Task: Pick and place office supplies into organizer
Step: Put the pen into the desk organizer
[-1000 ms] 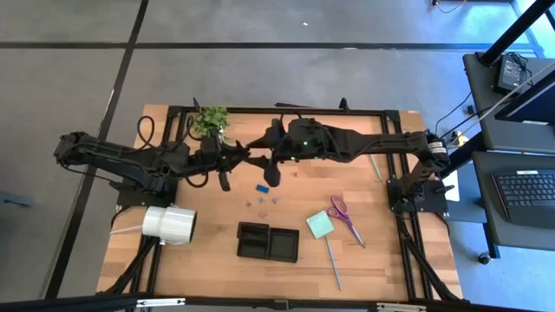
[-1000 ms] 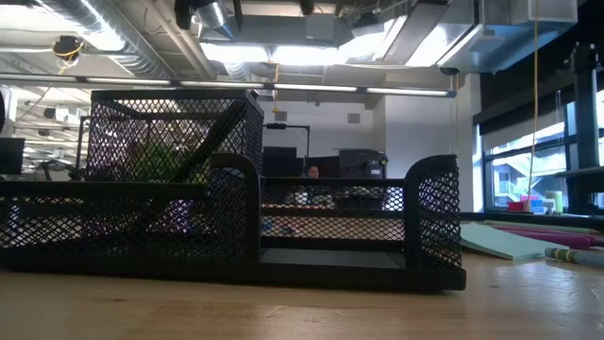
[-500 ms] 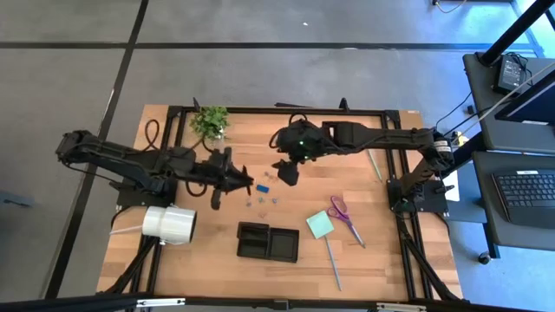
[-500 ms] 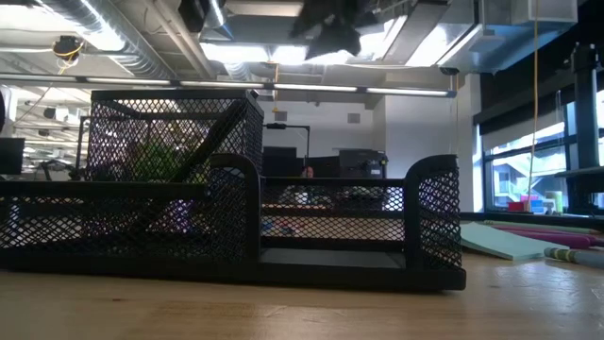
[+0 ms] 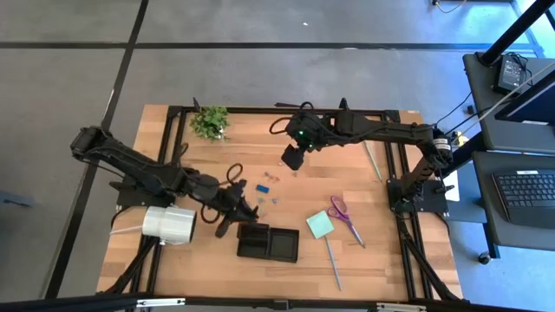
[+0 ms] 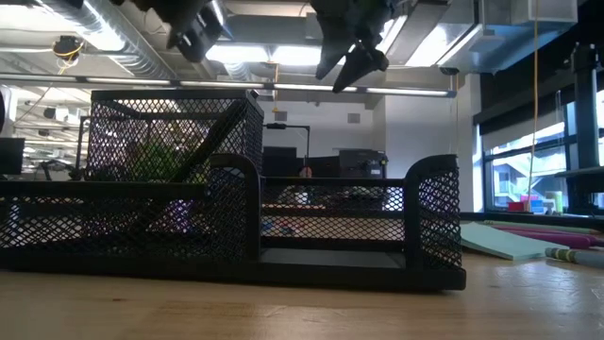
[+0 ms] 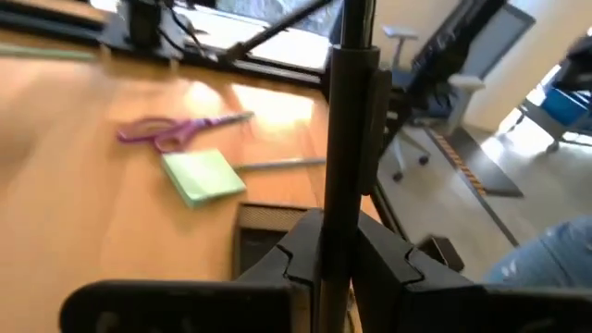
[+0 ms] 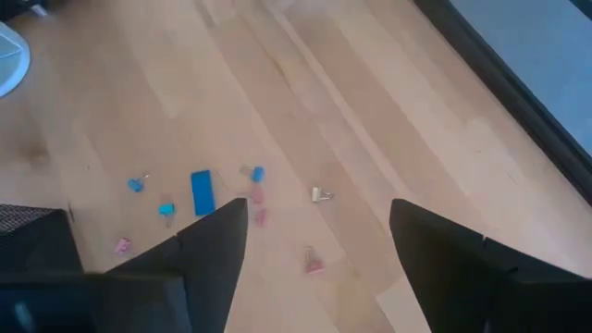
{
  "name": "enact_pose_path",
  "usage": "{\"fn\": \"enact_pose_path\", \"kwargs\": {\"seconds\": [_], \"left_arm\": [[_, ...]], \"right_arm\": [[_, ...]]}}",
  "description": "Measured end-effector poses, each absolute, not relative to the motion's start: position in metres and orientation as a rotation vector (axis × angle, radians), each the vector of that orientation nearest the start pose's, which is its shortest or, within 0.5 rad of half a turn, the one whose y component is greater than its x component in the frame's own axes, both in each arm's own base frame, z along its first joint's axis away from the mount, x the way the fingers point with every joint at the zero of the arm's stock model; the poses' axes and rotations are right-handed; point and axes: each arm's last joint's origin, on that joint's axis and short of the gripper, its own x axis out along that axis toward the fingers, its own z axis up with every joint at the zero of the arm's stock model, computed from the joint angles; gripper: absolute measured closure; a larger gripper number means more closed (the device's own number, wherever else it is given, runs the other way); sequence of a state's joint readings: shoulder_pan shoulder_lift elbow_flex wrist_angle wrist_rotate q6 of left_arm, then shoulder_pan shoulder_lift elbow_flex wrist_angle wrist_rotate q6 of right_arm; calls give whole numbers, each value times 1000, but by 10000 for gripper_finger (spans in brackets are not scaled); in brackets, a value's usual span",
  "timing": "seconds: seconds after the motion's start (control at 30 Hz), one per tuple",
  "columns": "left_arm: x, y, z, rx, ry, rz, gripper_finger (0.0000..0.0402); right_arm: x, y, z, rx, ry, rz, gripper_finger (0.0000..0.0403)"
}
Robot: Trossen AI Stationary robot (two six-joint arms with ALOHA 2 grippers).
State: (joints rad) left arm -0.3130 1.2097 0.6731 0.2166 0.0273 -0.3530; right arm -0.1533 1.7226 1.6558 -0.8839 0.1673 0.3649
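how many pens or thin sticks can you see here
3: a black pen upright in the left gripper by the organizer, a grey stick beside the sticky pad, a pale stick by the right rail. More may be hidden.

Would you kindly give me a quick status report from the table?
Left tool shut on a black pen, beside the organizer. Right tool open, empty, above the scattered clips. Nothing in the way.

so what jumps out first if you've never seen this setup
Two dark arms over a wooden table: the left gripper, jaws shut on a black pen, sits beside the black organizer near the front edge. The right gripper hangs open above scattered clips, with purple scissors and a green pad further right.
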Motion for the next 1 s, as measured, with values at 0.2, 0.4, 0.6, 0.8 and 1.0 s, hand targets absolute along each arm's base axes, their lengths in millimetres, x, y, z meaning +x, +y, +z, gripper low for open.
{"fn": "enact_pose_path", "kwargs": {"seconds": [0.2, 0.4, 0.6, 0.8, 1.0], "left_arm": [[252, -92, 229, -279, 448, -273, 362], [261, -96, 208, -258, 530, -253, 365], [267, -99, 190, -206, 593, -250, 362], [270, -100, 179, -176, 632, -256, 365], [270, -100, 174, -151, 661, -260, 362]], "right_arm": [[360, -61, 330, 352, 881, -479, 135], [360, -60, 330, 375, 876, -489, 135], [360, -56, 330, 372, 878, -480, 135], [361, -53, 330, 367, 879, -471, 135], [361, -51, 330, 365, 879, -466, 135]]}}
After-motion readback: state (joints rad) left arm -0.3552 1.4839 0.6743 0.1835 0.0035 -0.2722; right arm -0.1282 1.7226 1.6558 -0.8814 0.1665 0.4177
